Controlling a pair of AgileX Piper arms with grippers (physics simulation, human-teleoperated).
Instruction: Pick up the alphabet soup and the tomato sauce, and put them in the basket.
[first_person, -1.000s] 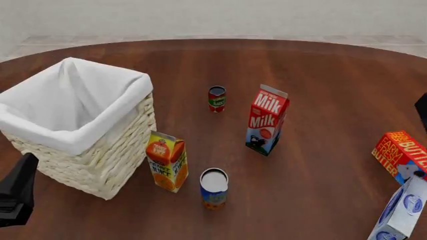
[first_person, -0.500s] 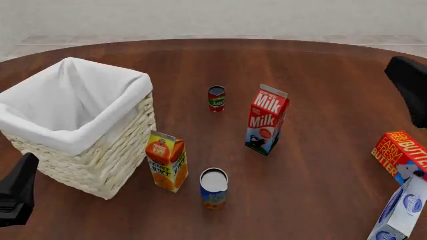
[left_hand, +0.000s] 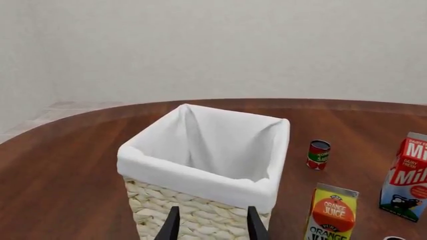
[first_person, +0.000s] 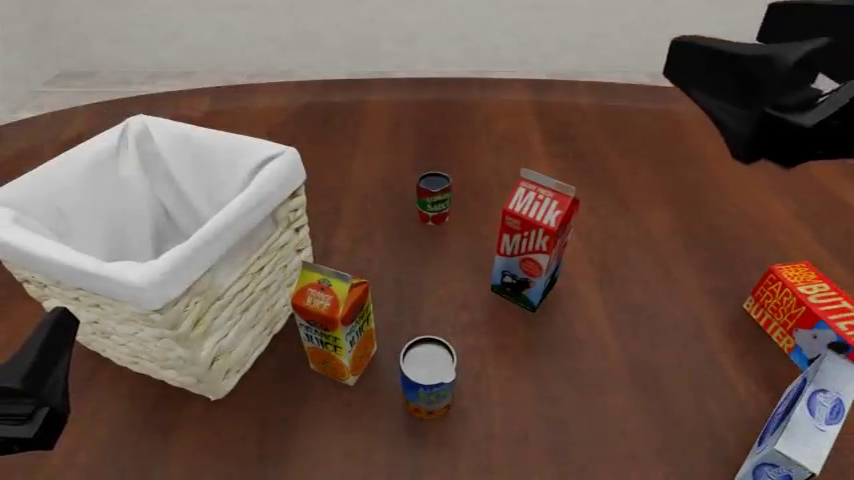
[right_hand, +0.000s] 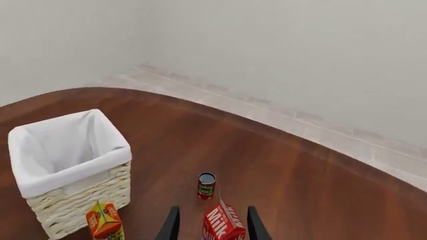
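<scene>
The alphabet soup, a blue can with a pale top, stands near the table's front, just right of an orange juice carton. The tomato sauce is a small red-and-green can farther back, also seen at a distance in both wrist views. The basket is white-lined wicker at the left. My left gripper is open, low beside the basket's near wall. My right gripper is open, high over the table's far right, holding nothing. The right arm shows at the front view's top right.
An orange juice carton stands between the basket and the soup. A milk carton is right of the tomato sauce. A butter box and a white-blue carton sit at the right edge. The left arm is at the bottom left.
The right arm has swung up and inward from the right edge to the upper right of the front view. The left arm and all objects have stayed put.
</scene>
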